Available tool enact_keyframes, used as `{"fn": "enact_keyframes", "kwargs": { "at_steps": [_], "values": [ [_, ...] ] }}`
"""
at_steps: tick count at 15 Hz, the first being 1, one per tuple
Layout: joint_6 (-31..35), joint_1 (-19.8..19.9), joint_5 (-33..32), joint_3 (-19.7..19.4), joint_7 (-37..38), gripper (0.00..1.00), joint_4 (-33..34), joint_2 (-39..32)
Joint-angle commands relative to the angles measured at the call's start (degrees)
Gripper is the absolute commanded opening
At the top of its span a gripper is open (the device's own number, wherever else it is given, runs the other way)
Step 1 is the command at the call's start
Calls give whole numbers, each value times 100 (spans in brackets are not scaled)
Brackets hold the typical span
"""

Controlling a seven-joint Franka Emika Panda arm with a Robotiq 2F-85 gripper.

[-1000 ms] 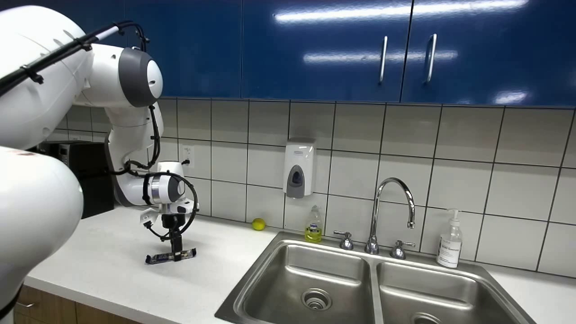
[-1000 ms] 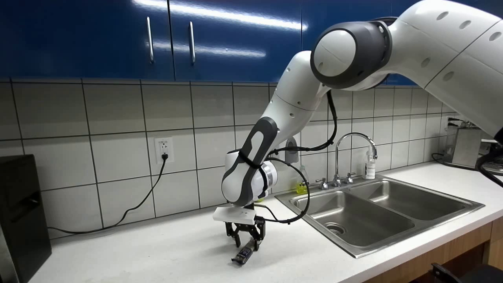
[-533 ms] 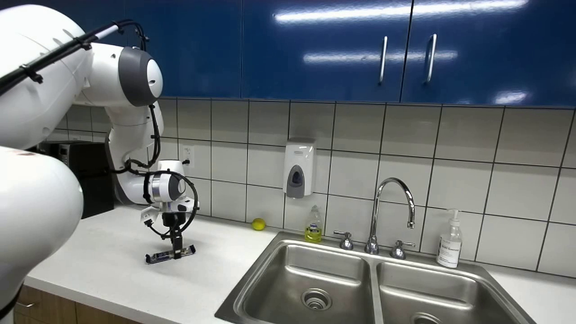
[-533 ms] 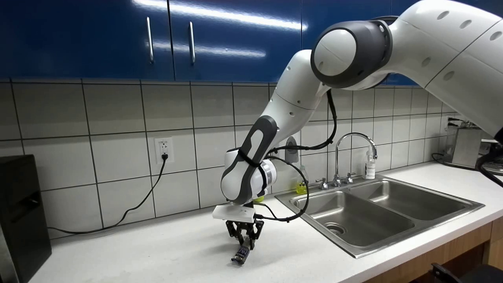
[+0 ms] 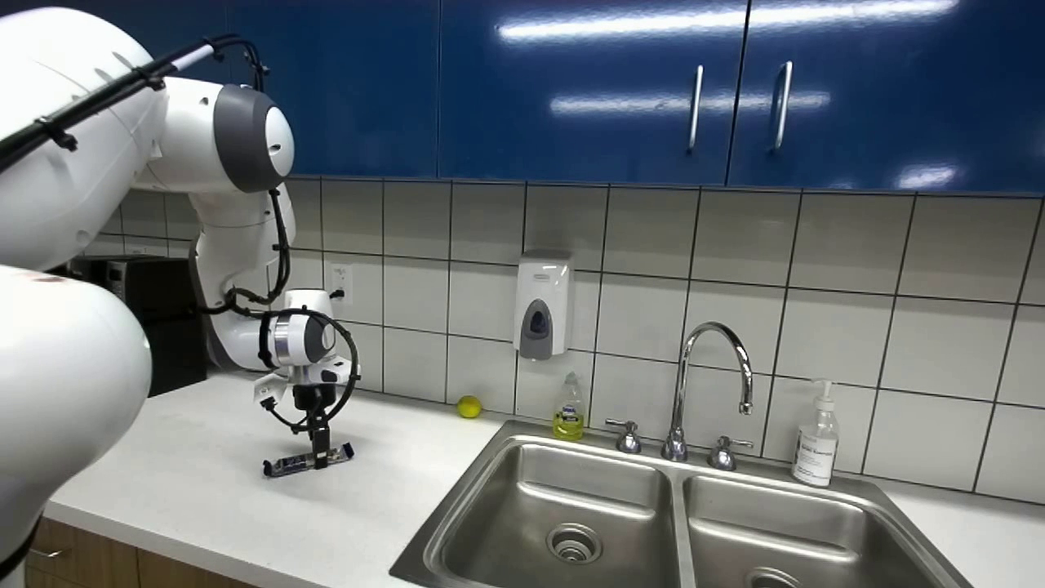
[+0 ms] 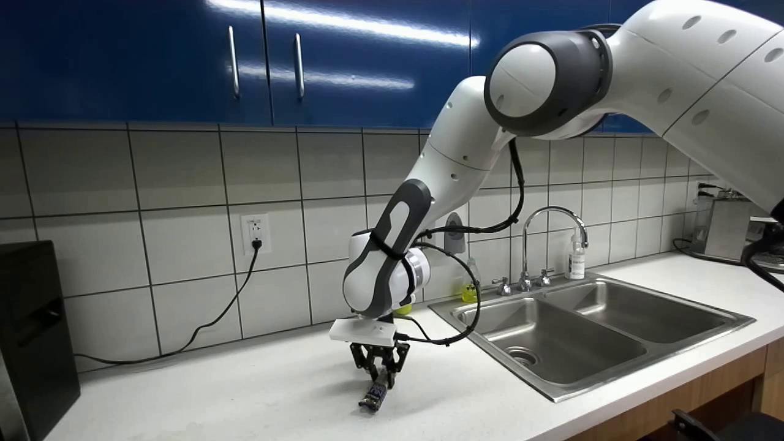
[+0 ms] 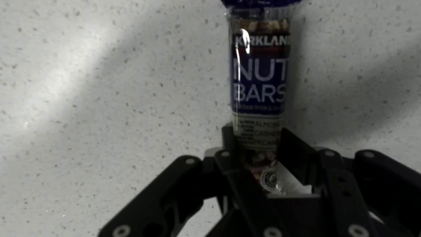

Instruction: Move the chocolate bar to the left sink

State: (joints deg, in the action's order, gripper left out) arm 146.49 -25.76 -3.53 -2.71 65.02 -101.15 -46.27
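The chocolate bar, a slim wrapped nut bar with a dark blue label [image 7: 260, 82], runs between the black fingers of my gripper [image 7: 258, 142] in the wrist view. Both fingers press its long sides, so the gripper is shut on it. In both exterior views the bar [image 5: 287, 467] sticks out on either side of the gripper [image 6: 383, 375], low over the white counter. Whether it touches the surface I cannot tell. The left sink [image 5: 588, 490] is a steel basin with a round drain, well to the right of the gripper in an exterior view.
A faucet [image 5: 678, 392] rises behind the basins. A yellow dish soap bottle [image 5: 569, 412] and a yellow ball [image 5: 469, 407] stand along the tiled wall. The right basin [image 5: 784, 514] adjoins, with a pump bottle [image 5: 816, 445] behind. A black appliance [image 6: 37, 331] stands on the counter.
The gripper's fingers have come together onto the bar, which has turned slightly between them. Over the last half second gripper and bar have shifted only very slightly.
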Motion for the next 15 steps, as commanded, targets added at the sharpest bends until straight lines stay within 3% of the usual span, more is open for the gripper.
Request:
{"fn": "enact_keyframes", "kwargs": {
  "at_steps": [1,10,15],
  "values": [
    [24,-150,-89,-65,129,12,-249,374],
    [17,-230,-320,-58,34,12,-675,1037],
    [-266,70,-585,210,-1119,12,-1029,1429]
  ]
}}
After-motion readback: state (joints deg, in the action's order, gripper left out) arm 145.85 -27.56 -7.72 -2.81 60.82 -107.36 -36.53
